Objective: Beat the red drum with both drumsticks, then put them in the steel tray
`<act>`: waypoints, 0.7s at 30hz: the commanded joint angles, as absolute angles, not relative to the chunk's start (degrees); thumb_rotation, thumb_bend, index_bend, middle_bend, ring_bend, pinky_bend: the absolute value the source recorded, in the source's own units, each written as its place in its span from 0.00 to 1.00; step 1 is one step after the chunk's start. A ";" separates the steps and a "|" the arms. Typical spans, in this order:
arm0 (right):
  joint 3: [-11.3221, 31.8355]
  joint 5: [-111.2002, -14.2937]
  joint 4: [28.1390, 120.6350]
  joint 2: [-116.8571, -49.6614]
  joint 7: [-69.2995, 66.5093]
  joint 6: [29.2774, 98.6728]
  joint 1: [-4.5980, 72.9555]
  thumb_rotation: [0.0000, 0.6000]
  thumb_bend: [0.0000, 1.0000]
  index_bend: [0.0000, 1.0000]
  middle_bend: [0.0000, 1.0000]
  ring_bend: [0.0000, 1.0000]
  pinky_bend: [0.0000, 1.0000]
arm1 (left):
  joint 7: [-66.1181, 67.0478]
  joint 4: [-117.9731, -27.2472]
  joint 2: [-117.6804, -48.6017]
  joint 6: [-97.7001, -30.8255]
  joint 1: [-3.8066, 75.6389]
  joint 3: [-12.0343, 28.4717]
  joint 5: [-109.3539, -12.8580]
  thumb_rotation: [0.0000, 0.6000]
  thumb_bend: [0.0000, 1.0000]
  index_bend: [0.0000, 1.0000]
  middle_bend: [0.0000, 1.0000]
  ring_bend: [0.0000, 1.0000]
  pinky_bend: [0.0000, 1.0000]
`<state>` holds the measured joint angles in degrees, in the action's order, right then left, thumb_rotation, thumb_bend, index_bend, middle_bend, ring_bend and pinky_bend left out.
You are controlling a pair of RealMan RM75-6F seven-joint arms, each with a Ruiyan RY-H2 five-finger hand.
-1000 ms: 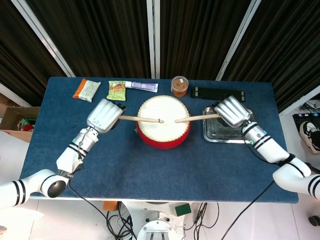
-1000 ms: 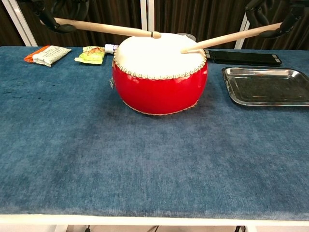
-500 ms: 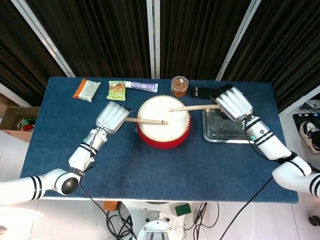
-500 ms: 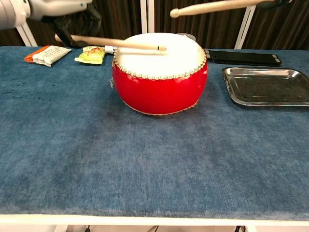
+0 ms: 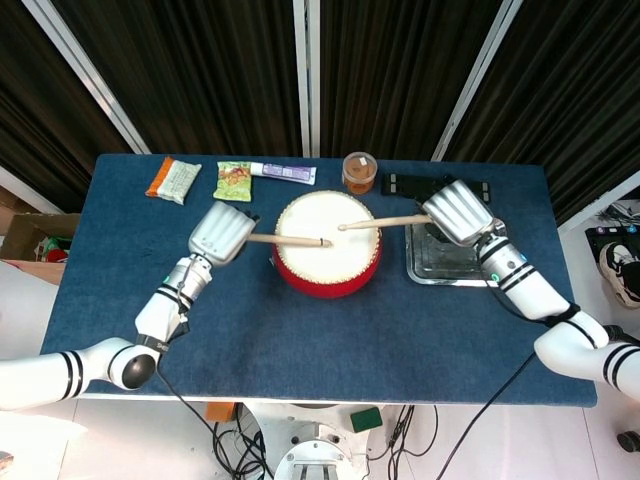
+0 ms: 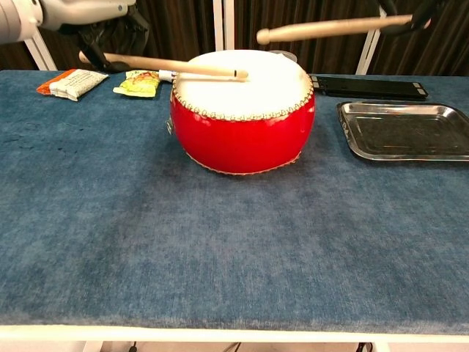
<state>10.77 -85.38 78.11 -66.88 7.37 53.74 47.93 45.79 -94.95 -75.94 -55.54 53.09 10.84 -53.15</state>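
Observation:
The red drum with its white skin stands mid-table. My left hand grips a wooden drumstick whose tip lies low over the skin's middle. My right hand holds the other drumstick, lifted clear above the drum's right half. The steel tray sits right of the drum, partly under the right hand in the head view.
Along the far edge lie an orange-white packet, a green snack bag, a tube, a lidded jar and a black bar. Blue cloth covers the table.
The right drumstick, raised half a second ago, has come down a little toward the skin. The left stick dropped onto the drum earlier and now sits lower than before, tip low over the skin.

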 commanded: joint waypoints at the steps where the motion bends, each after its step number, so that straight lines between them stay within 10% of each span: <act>1: 11.42 -85.57 79.41 -65.51 5.96 54.86 47.46 1.00 0.85 0.71 0.64 0.41 0.44 | 46.21 -94.97 -76.03 -56.45 53.46 10.66 -52.03 1.00 0.57 0.65 0.66 0.62 0.78; 11: 7.54 -85.49 73.26 -71.91 10.00 47.01 50.55 1.00 0.85 0.71 0.64 0.41 0.44 | 42.61 -101.40 -70.58 -60.64 51.52 11.39 -54.79 1.00 0.57 0.65 0.66 0.62 0.78; 21: 10.41 -84.81 78.36 -65.78 5.65 57.33 46.14 1.00 0.85 0.71 0.64 0.41 0.45 | 45.12 -94.93 -76.56 -56.47 54.48 8.97 -50.63 1.00 0.57 0.65 0.66 0.61 0.78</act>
